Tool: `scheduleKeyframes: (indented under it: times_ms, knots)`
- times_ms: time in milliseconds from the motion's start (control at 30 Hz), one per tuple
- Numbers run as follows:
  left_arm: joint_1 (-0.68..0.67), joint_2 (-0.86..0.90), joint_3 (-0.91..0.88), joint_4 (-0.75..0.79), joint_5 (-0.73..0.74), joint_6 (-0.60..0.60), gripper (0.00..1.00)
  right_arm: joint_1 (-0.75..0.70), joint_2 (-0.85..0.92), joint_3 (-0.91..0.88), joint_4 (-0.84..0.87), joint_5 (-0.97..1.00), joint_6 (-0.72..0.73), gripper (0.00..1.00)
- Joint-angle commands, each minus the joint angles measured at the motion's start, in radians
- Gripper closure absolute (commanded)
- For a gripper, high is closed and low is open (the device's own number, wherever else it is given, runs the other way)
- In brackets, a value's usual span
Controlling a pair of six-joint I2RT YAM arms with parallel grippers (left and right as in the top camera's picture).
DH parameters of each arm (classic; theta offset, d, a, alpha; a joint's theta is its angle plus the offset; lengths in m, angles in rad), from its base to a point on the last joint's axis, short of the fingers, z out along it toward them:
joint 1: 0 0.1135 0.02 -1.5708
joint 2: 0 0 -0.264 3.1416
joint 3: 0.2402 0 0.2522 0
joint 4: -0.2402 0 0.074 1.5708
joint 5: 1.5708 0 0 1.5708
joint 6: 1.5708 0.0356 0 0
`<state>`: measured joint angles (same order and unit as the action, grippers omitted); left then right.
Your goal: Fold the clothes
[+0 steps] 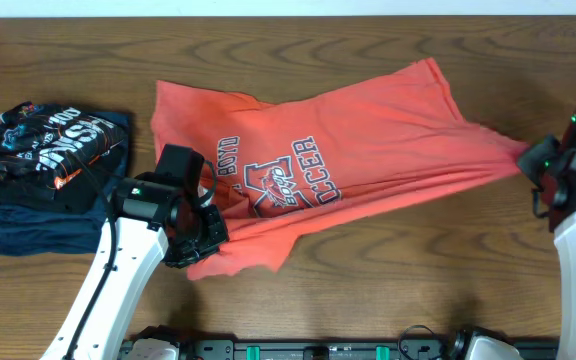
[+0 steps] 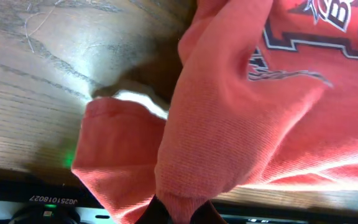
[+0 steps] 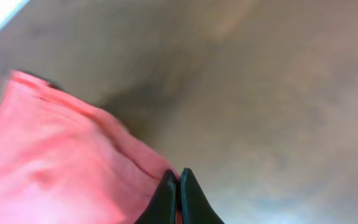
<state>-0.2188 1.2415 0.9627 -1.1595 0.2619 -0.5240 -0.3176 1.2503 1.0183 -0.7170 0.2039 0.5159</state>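
Shirt (image 1: 388, 120) lies rumpled mid-counter (image 1: 418, 285), print up, drawn taut between left jaws pinching its near edge and right jaws pinching its near-right corner; step in hand, by judgement: spreading; next calls for even pull, then laying it flat

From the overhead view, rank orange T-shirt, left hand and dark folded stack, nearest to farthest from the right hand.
1. orange T-shirt: corner gripped by the right hand, far right.
2. left hand: left of centre.
3. dark folded stack: far left.
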Motion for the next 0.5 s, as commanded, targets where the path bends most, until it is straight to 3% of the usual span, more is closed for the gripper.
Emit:
scheduleKeyframes:
  times_ms: [0, 467]
  knots:
    - [0.004, -0.007, 0.008, -0.007, -0.013, -0.005, 0.94, -0.038, 0.044, -0.037, -0.051, 0.147, -0.023, 0.99]
    - [0.004, -0.007, 0.008, -0.029, -0.013, -0.005, 0.94, -0.057, 0.138, -0.071, -0.088, 0.079, -0.024, 0.93]
